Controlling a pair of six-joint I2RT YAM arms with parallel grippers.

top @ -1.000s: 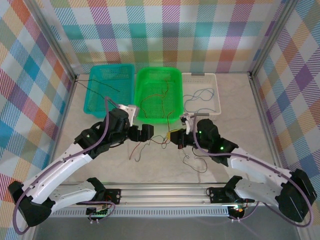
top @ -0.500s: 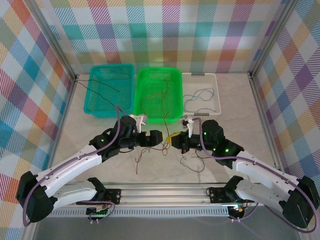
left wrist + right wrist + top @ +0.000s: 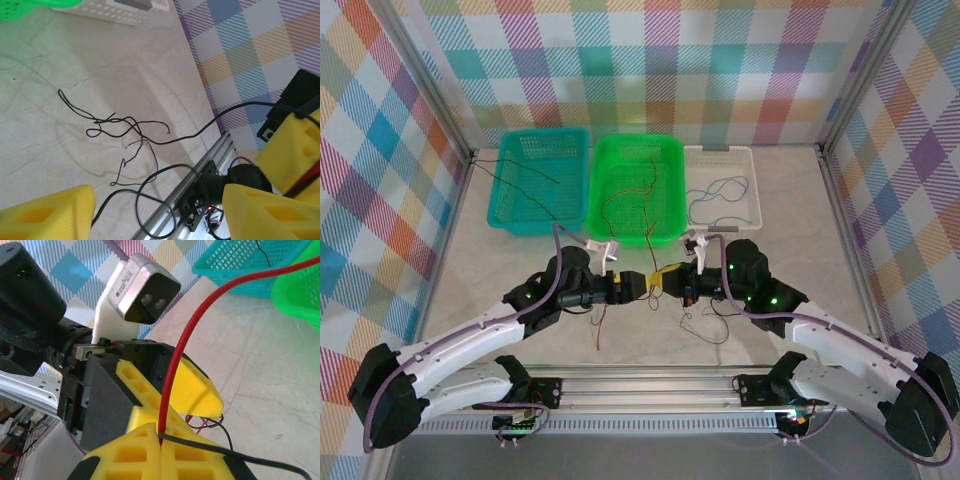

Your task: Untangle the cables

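Red wire (image 3: 170, 374) is the piece being worked. The right hand (image 3: 160, 445) is pinched shut on it together with a black strand, just in front of the green basket (image 3: 638, 140), and the wire arcs up from the pads towards that basket. The left hand (image 3: 159, 197) sits almost nose to nose with it, on the side nearer the teal basket (image 3: 545, 131). Its yellow fingers (image 3: 50, 212) stand apart and clamp nothing, though a black loop crosses the gap. Some of the other cables (image 3: 705, 322) lie loose on the counter (image 3: 790, 220), further from the green basket than the hands are and towards the aluminium rail (image 3: 650, 378), and others lie in the baskets. This looks like the step of drawing one wire free of the bunch. The next move probably calls for the left hand to close on a single strand beside the right hand's pinch, not on both, and then for the two hands to pull apart sideways. Room is tight towards the green basket, whose front wall is just beyond the hands. The rail bounds the near side. The counter is open in front of the teal basket and in front of the white basket (image 3: 718, 150), so sideways travel is the safest direction.
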